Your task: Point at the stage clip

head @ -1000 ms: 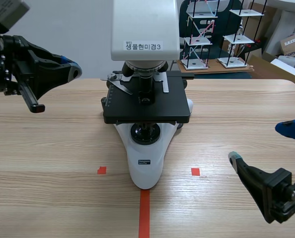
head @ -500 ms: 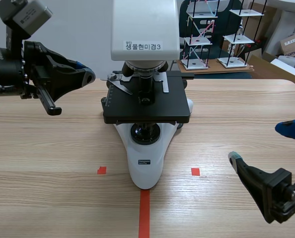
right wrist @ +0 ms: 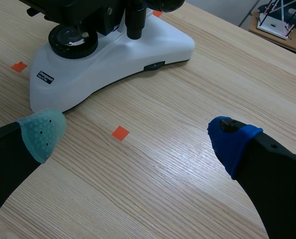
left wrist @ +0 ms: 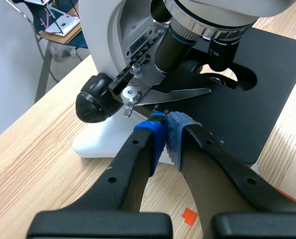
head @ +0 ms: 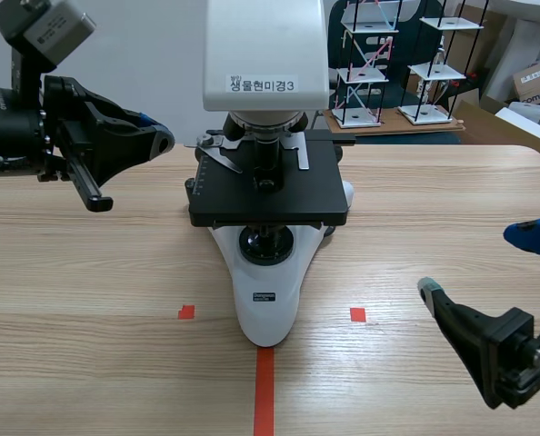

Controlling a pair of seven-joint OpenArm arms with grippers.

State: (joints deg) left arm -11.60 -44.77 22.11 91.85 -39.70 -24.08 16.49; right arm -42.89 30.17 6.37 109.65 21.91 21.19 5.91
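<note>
A white microscope (head: 266, 109) with a black stage (head: 268, 193) stands at the table's middle. Its metal stage clip (head: 217, 153) lies on the stage's far left; in the left wrist view the stage clip (left wrist: 175, 94) is just ahead of my fingertips. My left gripper (head: 159, 138) is shut, raised to the left of the stage, its tips aimed at the clip without touching it. In the left wrist view the left gripper (left wrist: 166, 132) shows blue pads pressed together. My right gripper (head: 484, 263) rests low at the table's right, open and holding nothing; the right gripper (right wrist: 138, 132) sits well clear of the microscope base (right wrist: 108, 59).
Orange-red tape marks (head: 265, 386) lie on the wooden table in front of the microscope. Behind the table stand white shelf models (head: 365, 64) and a cardboard box (head: 535, 80). Bare wood stretches on both sides of the microscope.
The left arm moved right and slightly down toward the stage clip one second ago, then held still over the last half second. The right arm has not moved.
</note>
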